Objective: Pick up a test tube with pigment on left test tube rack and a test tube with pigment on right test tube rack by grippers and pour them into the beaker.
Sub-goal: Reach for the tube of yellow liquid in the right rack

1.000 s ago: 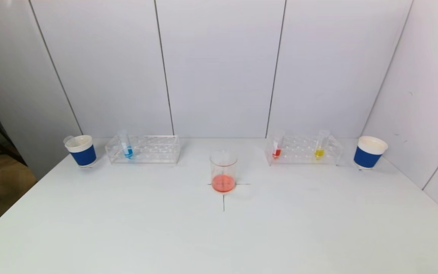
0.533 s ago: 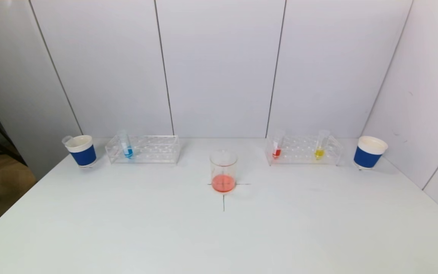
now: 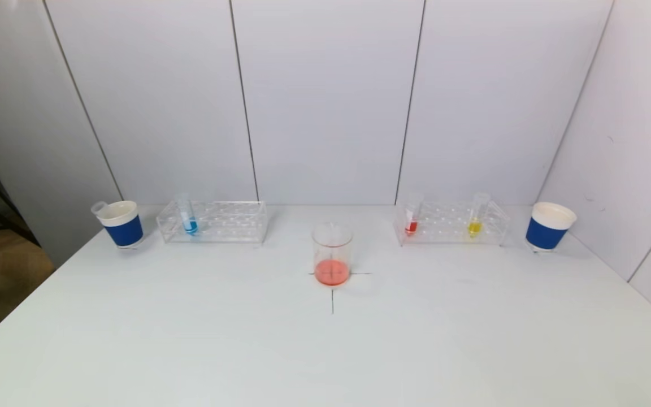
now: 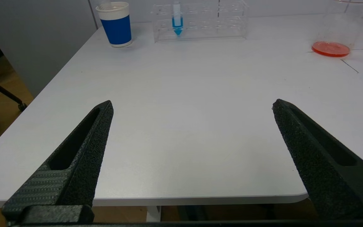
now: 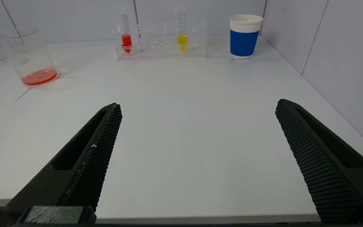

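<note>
A glass beaker (image 3: 332, 254) with orange-red liquid stands at the table's middle on a cross mark. The left clear rack (image 3: 215, 221) holds a blue-pigment tube (image 3: 187, 217), also in the left wrist view (image 4: 177, 22). The right clear rack (image 3: 452, 223) holds a red-pigment tube (image 3: 412, 217) and a yellow-pigment tube (image 3: 476, 216), both in the right wrist view (image 5: 125, 34) (image 5: 181, 31). My left gripper (image 4: 192, 107) and right gripper (image 5: 198, 108) are open and empty at the table's near edge, out of the head view.
A blue-and-white paper cup (image 3: 121, 224) with an empty tube in it stands left of the left rack. Another paper cup (image 3: 548, 226) stands right of the right rack. White walls close the back and right side. The table's left edge drops to the floor.
</note>
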### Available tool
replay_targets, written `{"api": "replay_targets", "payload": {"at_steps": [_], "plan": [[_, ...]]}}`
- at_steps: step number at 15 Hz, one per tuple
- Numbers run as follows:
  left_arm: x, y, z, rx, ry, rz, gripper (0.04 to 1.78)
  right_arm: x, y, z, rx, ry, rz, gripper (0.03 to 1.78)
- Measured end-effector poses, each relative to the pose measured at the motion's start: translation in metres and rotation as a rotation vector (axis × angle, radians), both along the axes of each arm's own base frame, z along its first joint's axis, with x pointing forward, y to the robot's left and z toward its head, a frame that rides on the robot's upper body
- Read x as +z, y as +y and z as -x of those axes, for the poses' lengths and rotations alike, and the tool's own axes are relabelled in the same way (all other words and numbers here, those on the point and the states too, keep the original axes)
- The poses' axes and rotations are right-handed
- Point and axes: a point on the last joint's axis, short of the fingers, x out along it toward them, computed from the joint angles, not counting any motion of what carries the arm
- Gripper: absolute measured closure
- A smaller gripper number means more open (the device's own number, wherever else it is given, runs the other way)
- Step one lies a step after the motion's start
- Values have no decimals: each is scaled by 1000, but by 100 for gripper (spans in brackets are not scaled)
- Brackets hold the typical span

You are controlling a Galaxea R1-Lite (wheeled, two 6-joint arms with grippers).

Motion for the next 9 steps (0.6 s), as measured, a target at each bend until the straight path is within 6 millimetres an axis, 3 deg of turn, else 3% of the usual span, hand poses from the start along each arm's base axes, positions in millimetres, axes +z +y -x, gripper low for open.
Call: {"api": "replay_targets", "payload": {"at_steps": [9], "plan": [[0, 0, 0, 0, 0, 0, 6, 0, 0, 0, 0, 0, 0, 4]]}}
